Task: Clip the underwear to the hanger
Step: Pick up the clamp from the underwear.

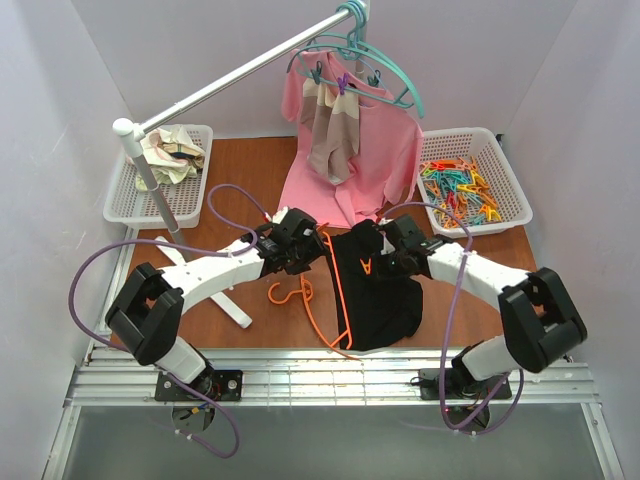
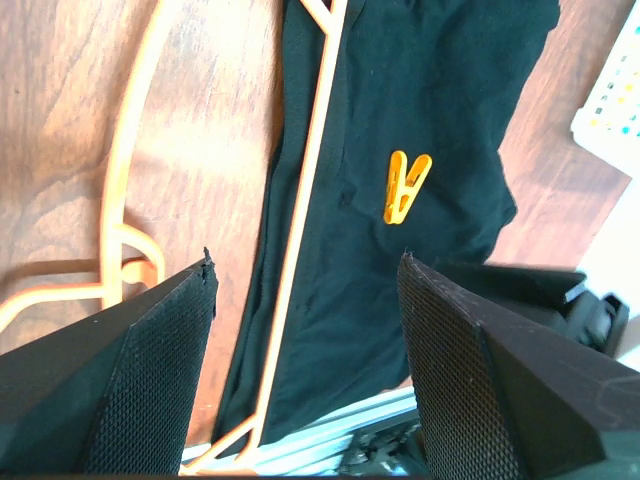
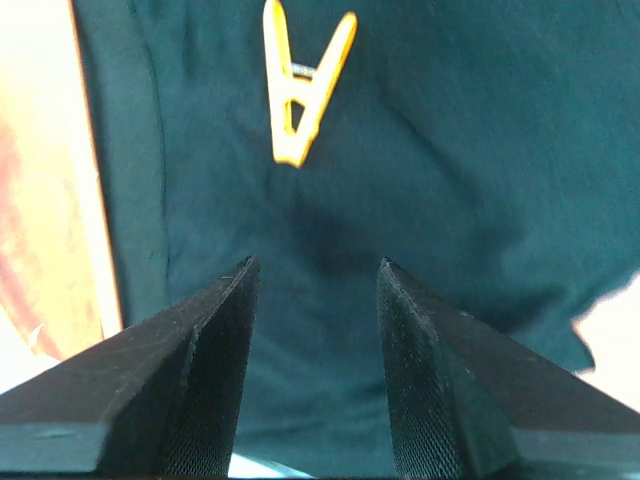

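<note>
Top external view: my left pincer point(image 1: 312, 248) and right pincer point(image 1: 388, 255) both stand apart, gripping nothing, flanking the black underwear point(image 1: 385, 300) spread on the table point(image 1: 240, 190); the orange hanger point(image 1: 338, 290) runs along its edge nearer my left arm; a yellow clothespin point(image 1: 366, 266) lies on the cloth.

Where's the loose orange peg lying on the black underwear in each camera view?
Top external: the peg is just right of centre, slightly below the middle.
Left wrist: the peg is right of centre, in the upper half.
Right wrist: the peg is at top centre.
Shared landmark: the underwear beneath it.
</note>
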You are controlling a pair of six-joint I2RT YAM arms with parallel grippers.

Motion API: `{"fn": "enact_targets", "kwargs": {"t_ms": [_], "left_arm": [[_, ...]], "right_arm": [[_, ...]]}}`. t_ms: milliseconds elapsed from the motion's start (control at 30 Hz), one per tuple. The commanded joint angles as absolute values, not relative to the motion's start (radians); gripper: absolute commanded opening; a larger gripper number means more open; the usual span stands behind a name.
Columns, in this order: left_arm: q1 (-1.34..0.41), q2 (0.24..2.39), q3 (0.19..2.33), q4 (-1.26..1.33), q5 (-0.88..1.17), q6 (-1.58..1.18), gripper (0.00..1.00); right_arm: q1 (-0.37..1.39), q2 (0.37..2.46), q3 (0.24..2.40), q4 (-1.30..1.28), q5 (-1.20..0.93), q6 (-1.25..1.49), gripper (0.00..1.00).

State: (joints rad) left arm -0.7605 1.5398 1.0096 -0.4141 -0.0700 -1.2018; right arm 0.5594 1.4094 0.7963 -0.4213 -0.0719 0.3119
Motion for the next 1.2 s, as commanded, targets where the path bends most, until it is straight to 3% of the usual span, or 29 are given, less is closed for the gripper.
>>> {"fn": "enact_targets", "kwargs": {"t_ms": [0,567,1167], "left_arm": [[-0.767,1.49,1.012,-0.459,-0.129,-1.144,0.65],[-0.75,1.48,1.019,-0.468,-0.137,-1.1,0.66],[-0.738,1.447,0.991,-0.456,-0.144,-1.12,0.66]], "right_arm": [[0.591,1.472,0.864,-0.361,0.027,0.282,0.42],[0.649,1.664,0.985,-0.291,0.143,0.276,0.33],[0.699,1.687,0.948,-0.331,0.212,0.299,0.22]]}}
